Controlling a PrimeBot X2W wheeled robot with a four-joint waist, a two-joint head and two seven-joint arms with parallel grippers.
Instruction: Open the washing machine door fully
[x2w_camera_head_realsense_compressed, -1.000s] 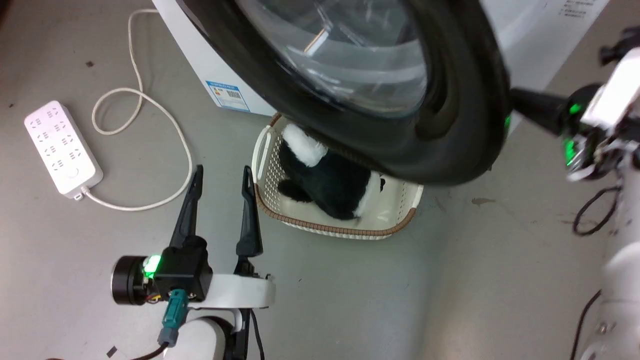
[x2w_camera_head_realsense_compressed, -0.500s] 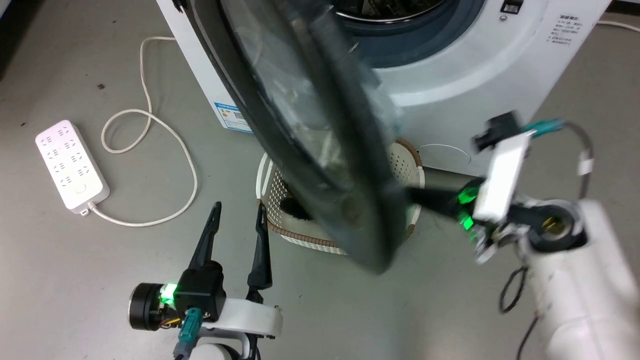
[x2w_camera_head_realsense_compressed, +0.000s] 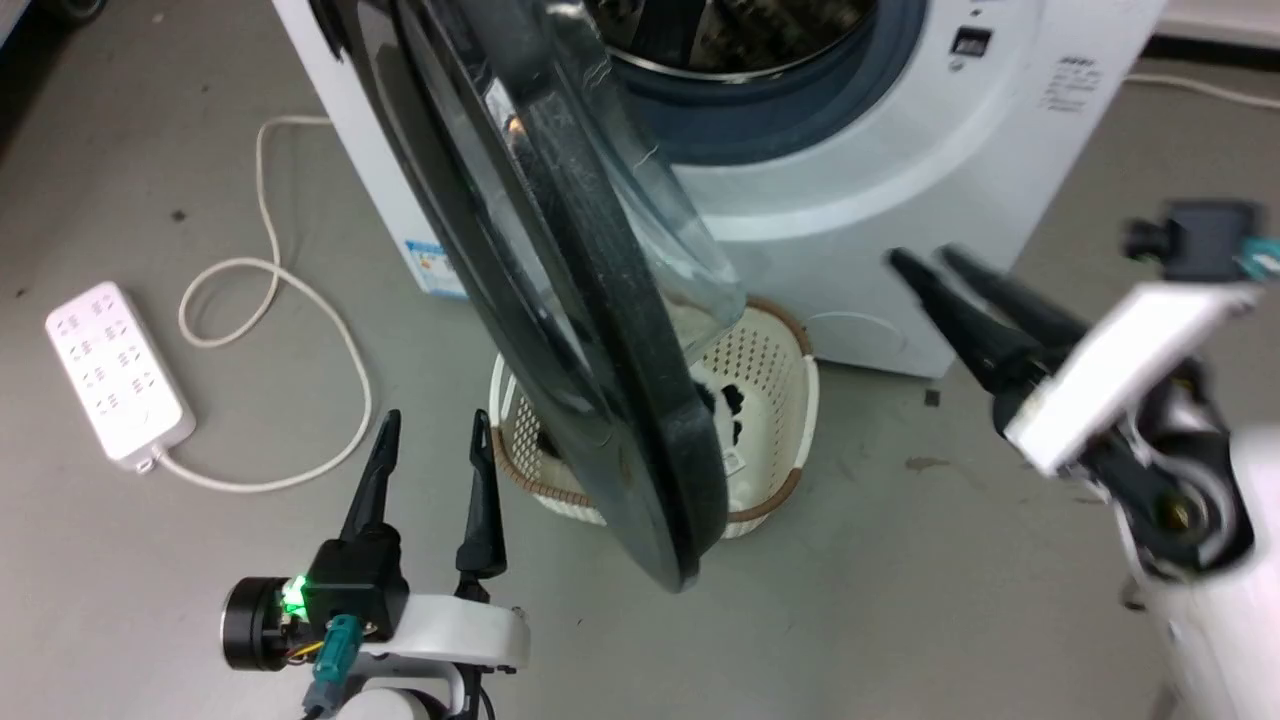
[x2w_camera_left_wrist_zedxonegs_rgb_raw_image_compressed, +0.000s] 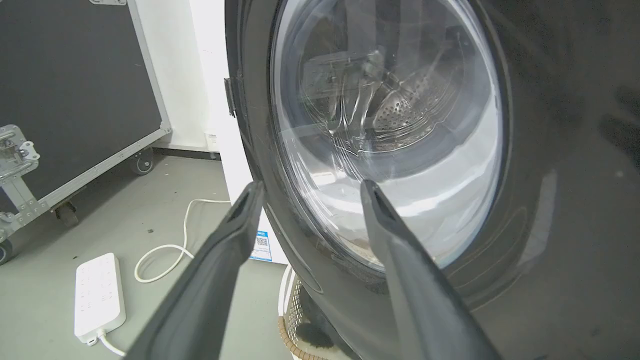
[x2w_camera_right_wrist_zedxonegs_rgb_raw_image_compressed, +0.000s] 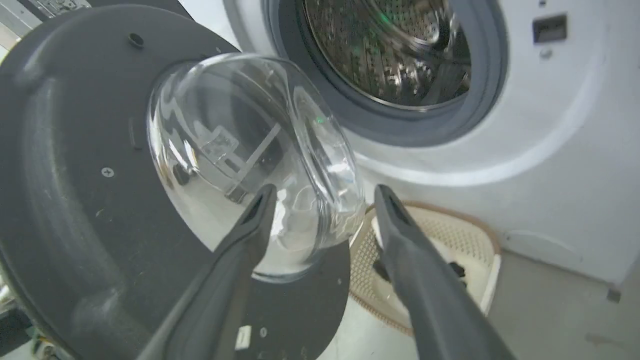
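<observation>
Washing machine door (x2w_camera_head_realsense_compressed: 650, 430) partly open, edge-on, directly above a laundry basket (x2w_camera_head_realsense_compressed: 805, 400).
Hinged on the left of the white washing machine (x2w_camera_head_realsense_compressed: 900, 200), with steel drum (x2w_camera_right_wrist_zedxonegs_rgb_raw_image_compressed: 385, 50) and blue-grey gasket (x2w_camera_right_wrist_zedxonegs_rgb_raw_image_compressed: 490, 75) exposed. Black-and-white plush item (x2w_camera_head_realsense_compressed: 725, 400) in the basket, mostly hidden by the door's lower rim. Left gripper (x2w_camera_head_realsense_compressed: 435, 420) low near the glossy face, 2 fingers apart, empty. Right gripper (x2w_camera_head_realsense_compressed: 920, 256) on the glass-bowl side, clear of the door, fingers apart, empty. White power strip (x2w_camera_head_realsense_compressed: 115, 375) and looped cord (x2w_camera_head_realsense_compressed: 300, 300) on the floor at left.

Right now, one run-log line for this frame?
washing machine door: open wide, edge-on over basket | left hand: open, empty | right hand: open, clear of door | status: probably short of full
</observation>
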